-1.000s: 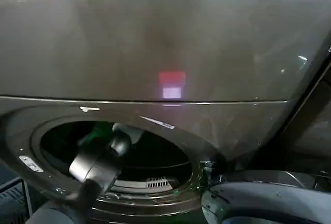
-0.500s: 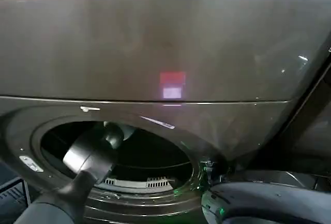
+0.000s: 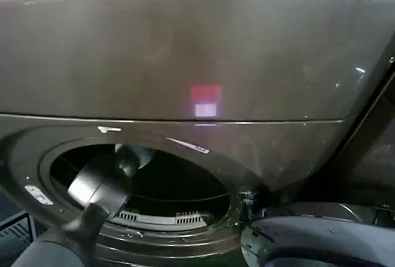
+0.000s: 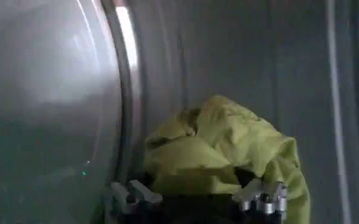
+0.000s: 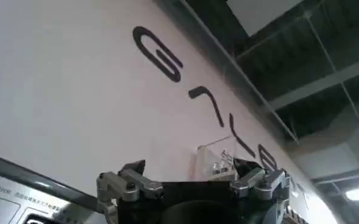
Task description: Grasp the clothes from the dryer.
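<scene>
The dryer [image 3: 185, 63] is a dark bronze-grey machine, and its round porthole [image 3: 145, 184] stands open at the lower left of the head view. My left arm [image 3: 95, 193] reaches through that mouth into the drum. Inside, the clothes [image 4: 222, 146] lie as a crumpled yellow-green bundle against the drum wall [image 4: 45, 91]. My left gripper [image 4: 194, 204] is open just in front of the bundle, a finger on each side of its near edge. My right gripper [image 5: 191, 182] is open and empty, parked low beside the dryer and pointing up at a white wall.
A red and white patch [image 3: 205, 101] shows on the dryer front above the porthole. A slotted lint grille [image 3: 162, 217] sits at the mouth's lower rim. The dryer's open round door fills the lower right. A dark crate [image 3: 12, 233] stands at the lower left.
My left arm has slid a little to the left and deeper into the drum. The right arm has stayed where it was.
</scene>
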